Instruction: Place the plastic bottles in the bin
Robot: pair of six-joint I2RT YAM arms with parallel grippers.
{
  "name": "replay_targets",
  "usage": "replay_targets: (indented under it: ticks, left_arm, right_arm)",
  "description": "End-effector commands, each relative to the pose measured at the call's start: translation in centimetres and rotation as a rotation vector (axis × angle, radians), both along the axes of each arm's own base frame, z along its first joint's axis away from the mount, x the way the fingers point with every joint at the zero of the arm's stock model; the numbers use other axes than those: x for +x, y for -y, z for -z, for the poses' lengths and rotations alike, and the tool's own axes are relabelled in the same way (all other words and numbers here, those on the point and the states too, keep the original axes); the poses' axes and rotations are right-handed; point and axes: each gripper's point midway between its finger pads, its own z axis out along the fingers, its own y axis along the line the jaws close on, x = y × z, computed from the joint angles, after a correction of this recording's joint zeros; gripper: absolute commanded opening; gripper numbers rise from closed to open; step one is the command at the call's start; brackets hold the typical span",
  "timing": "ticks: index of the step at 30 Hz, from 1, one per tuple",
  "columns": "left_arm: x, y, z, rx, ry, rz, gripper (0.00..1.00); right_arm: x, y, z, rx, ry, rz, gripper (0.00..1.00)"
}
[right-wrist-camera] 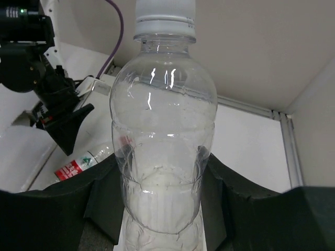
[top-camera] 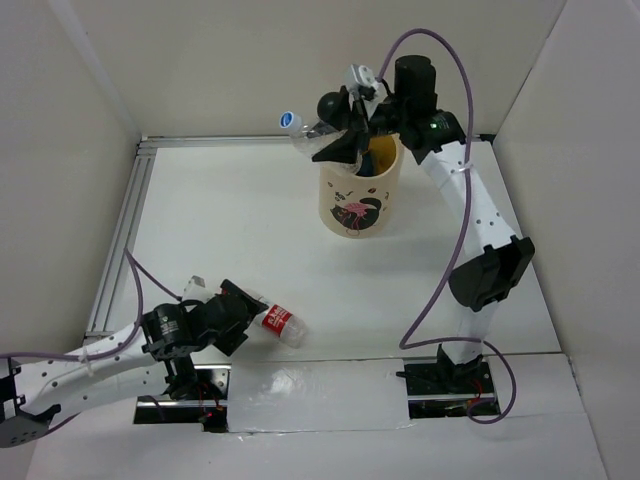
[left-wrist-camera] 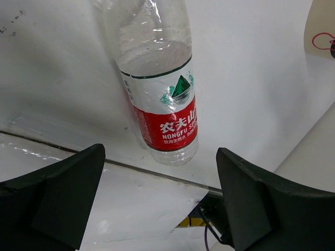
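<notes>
The cream bin (top-camera: 360, 200) with a pink print stands at the back middle of the table. My right gripper (top-camera: 335, 140) is over its rim, shut on a clear plastic bottle (right-wrist-camera: 162, 151) with a white cap (top-camera: 291, 121) that sticks out to the left. Something orange-yellow (top-camera: 383, 155) shows inside the bin. A clear bottle with a red-white label (top-camera: 280, 323) lies on the table at the front left. My left gripper (top-camera: 245, 318) is open just left of it. In the left wrist view that bottle (left-wrist-camera: 165, 104) lies ahead of the open fingers (left-wrist-camera: 57, 198), untouched.
An aluminium rail (top-camera: 115, 250) runs along the table's left edge. White walls close in the back and both sides. A glossy strip (top-camera: 320, 385) covers the near edge between the arm bases. The bin's edge (left-wrist-camera: 319, 26) shows in the left wrist view.
</notes>
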Motion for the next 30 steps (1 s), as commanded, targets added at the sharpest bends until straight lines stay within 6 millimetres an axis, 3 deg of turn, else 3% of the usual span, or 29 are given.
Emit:
replay_targets:
  ticks: [1, 7, 10, 11, 14, 15, 19, 20, 21, 23, 25, 30]
  left_arm:
    - [0.9, 1.8, -1.7, -0.073, 0.013, -0.005, 1.00]
    - [1.1, 1.8, -0.1, -0.067, -0.022, -0.006, 1.00]
    - [1.3, 1.3, 0.7, -0.030, -0.033, -0.010, 1.00]
    - [1.4, 1.5, 0.6, -0.039, -0.027, -0.009, 1.00]
    - [1.5, 1.1, 1.9, 0.024, -0.061, 0.001, 1.00]
    - [1.5, 1.1, 1.9, 0.024, -0.061, 0.001, 1.00]
    - [2.3, 0.6, 3.1, 0.094, -0.062, -0.020, 1.00]
    - [3.0, 0.9, 2.7, 0.090, -0.034, -0.032, 1.00]
    - [3.0, 0.9, 2.7, 0.090, -0.034, -0.032, 1.00]
    - [3.7, 0.9, 2.8, 0.094, -0.009, -0.045, 1.00]
    - [4.6, -0.1, 3.5, 0.133, -0.021, -0.070, 1.00]
    - [5.9, -1.2, 5.7, 0.203, -0.070, -0.070, 1.00]
  right_arm:
    - [0.5, 2.5, 0.6, 0.050, 0.102, -0.080, 0.35]
    - [5.2, 5.5, 4.2, 0.092, 0.253, -0.030, 0.35]
    - [7.0, 6.0, 5.7, 0.091, 0.259, -0.011, 0.44]
    - [7.2, 6.0, 6.2, 0.090, 0.252, -0.010, 0.54]
    - [7.4, 6.1, 7.4, 0.072, 0.220, 0.004, 1.00]
    - [7.4, 6.1, 7.4, 0.071, 0.220, 0.004, 1.00]
    - [5.0, 6.8, 5.3, 0.094, 0.185, -0.015, 1.00]
    - [2.7, 7.1, 2.8, 0.114, 0.206, -0.033, 1.00]
    - [2.6, 7.1, 2.8, 0.114, 0.206, -0.033, 1.00]
    - [0.3, 7.8, 1.8, 0.112, 0.199, -0.024, 1.00]
    - [-2.6, 8.2, 1.8, 0.108, 0.178, -0.023, 1.00]
    - [-6.2, 10.5, 3.1, 0.096, 0.134, 0.035, 1.00]
